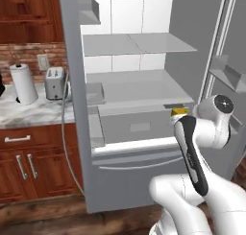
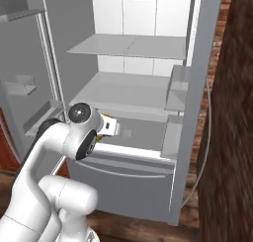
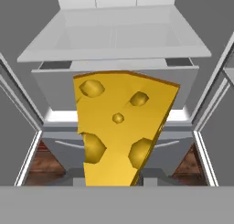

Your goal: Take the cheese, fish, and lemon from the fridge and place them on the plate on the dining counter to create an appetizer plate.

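Right now the hand (image 3: 113,182) pinches one cheese (image 3: 119,127) wedge between its fingers, holding it upright just in front of the open fridge (image 1: 139,85), level with the drawer below the lowest glass shelf. To do this step well, I would judge the arm should draw straight back from the fridge, keeping the wedge clear of both doors, before turning away. Counted: one cheese, one fridge with two doors open, two bare glass shelves.
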Robot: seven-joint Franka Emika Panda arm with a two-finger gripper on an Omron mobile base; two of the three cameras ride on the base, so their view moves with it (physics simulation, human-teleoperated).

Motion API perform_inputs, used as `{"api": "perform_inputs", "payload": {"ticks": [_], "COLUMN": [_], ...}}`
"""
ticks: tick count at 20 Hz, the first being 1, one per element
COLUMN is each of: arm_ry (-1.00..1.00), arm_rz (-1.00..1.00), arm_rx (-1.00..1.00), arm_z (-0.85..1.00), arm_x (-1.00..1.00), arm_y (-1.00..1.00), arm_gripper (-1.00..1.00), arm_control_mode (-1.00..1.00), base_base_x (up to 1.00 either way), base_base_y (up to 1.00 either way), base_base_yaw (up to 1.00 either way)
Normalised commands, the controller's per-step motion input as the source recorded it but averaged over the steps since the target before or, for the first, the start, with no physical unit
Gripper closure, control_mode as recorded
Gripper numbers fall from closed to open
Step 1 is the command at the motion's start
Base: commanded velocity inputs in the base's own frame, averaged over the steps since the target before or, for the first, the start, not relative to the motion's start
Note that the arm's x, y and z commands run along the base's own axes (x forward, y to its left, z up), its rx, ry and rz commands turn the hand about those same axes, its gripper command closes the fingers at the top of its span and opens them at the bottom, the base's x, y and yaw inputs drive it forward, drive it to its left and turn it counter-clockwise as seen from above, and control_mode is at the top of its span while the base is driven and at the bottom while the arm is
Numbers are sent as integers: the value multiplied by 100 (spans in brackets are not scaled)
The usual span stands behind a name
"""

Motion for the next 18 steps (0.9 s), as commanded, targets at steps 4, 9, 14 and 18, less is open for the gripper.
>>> {"api": "perform_inputs", "payload": {"ticks": [4, 9, 14, 18], "arm_ry": [0, 0, 0, 0], "arm_rz": [0, 0, 0, 0], "arm_rx": [0, 0, 0, 0], "arm_z": [0, 0, 0, 0], "arm_x": [0, 0, 0, 0], "arm_y": [0, 0, 0, 0], "arm_gripper": [100, 100, 100, 100], "arm_control_mode": [100, 100, 100, 100], "base_base_x": [-100, -100, -100, -100], "base_base_y": [6, 8, 39, 77], "base_base_yaw": [0, 0, 0, 1]}}
